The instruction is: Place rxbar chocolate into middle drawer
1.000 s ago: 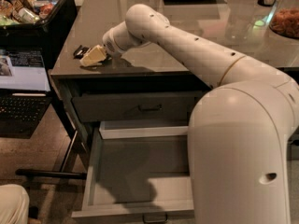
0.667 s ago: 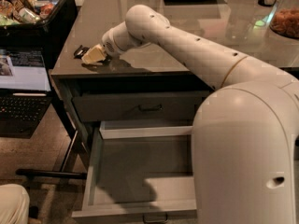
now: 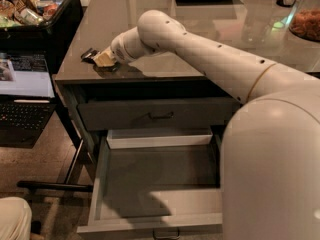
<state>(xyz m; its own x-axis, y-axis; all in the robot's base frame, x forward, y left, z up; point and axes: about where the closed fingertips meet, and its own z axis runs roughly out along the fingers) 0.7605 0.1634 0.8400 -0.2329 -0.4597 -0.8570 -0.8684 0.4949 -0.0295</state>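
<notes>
The rxbar chocolate [image 3: 89,54] is a small dark bar lying at the front left corner of the dark countertop [image 3: 150,29]. My gripper [image 3: 102,59] is right at it, on the bar's right end, with the arm stretched across the counter from the right. The middle drawer [image 3: 160,181] is pulled wide open below, with a plain grey floor, tall sides and a small dark handle [image 3: 166,232] at its front. Nothing lies in it. My arm's large white body hides the drawer's right part.
The shallower top drawer [image 3: 155,115] above is closed. A black bin of snacks [image 3: 30,9] and a laptop [image 3: 25,84] stand to the left. A bowl of orange food [image 3: 305,24] sits at the back right. A person's knee [image 3: 12,219] shows bottom left.
The gripper stays at the bar on the counter corner. Its jaws are closing, and the arm's near body has shifted slightly.
</notes>
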